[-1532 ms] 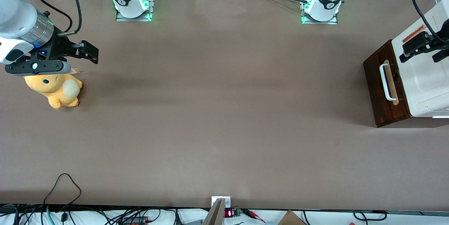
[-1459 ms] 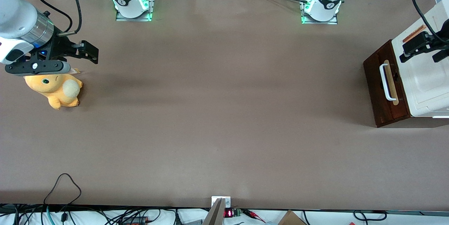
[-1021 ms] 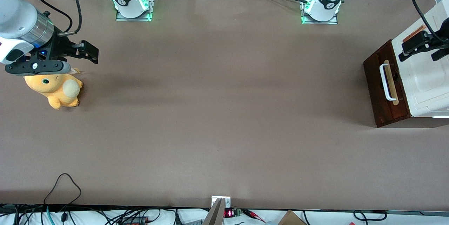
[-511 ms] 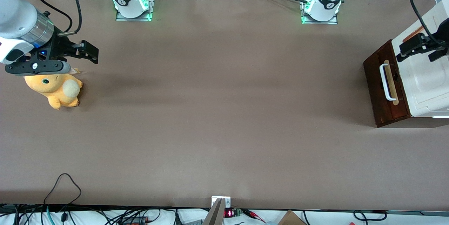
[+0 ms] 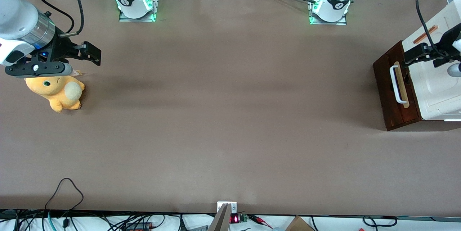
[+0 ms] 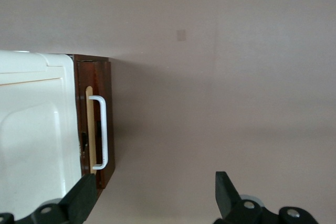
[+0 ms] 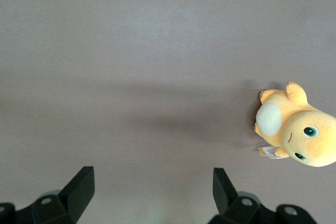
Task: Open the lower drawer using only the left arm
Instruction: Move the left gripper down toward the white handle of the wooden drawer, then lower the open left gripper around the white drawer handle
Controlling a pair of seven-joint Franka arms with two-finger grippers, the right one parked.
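Table [image 5: 230,116] unchanged; gripper [image 5: 417,54] open, shifted toward lower drawer [image 5: 390,90]

**Brown tabletop, cluttered edges**

A wide matte brown tabletop [image 5: 223,116] fills the scene, evenly lit with soft shadow bands. Tangled black cables [image 5: 65,220] lie along its edge nearest the front camera, beside a small red digital display [image 5: 234,218]. The end effector [image 5: 414,53] hovers above the white cabinet body [image 5: 437,90].

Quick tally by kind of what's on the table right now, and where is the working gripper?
Drawer units: 1, a white cabinet with the lower drawer shut.
Plush toys: 1, the orange plush, toward the parked arm's end.
Total: 2.
The left gripper hangs open above the cabinet's front edge, near the handle.
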